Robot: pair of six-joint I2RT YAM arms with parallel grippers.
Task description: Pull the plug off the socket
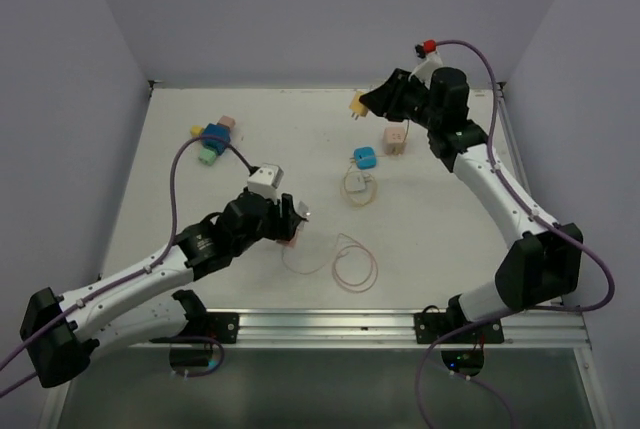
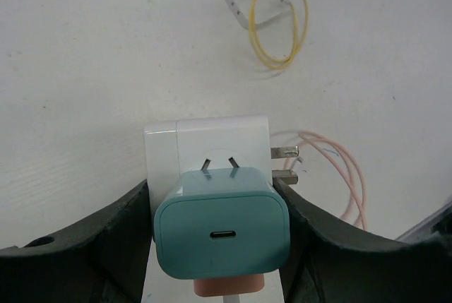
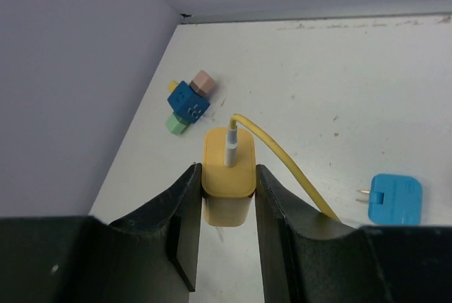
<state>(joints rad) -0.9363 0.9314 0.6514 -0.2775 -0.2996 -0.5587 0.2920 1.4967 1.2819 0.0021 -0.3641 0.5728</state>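
In the left wrist view, a teal plug [image 2: 222, 229] sits in a white socket block [image 2: 208, 144], with its two prongs partly showing. A pink piece [image 2: 228, 287] lies under the teal plug. My left gripper [image 2: 215, 197] is shut around this socket and plug, low over the table; it also shows in the top view [image 1: 295, 221]. My right gripper [image 3: 228, 176] is shut on a yellow plug [image 3: 228, 165] with a yellow cable [image 3: 282, 162], held above the far right of the table [image 1: 357, 104].
A blue plug [image 1: 364, 157], a pink cube [image 1: 394, 138] and a white adapter with a coiled yellow cable [image 1: 355, 184] lie mid-table. A blue, green and pink cluster [image 1: 213, 138] sits far left. A pink cable loop [image 1: 345, 264] lies near the front rail.
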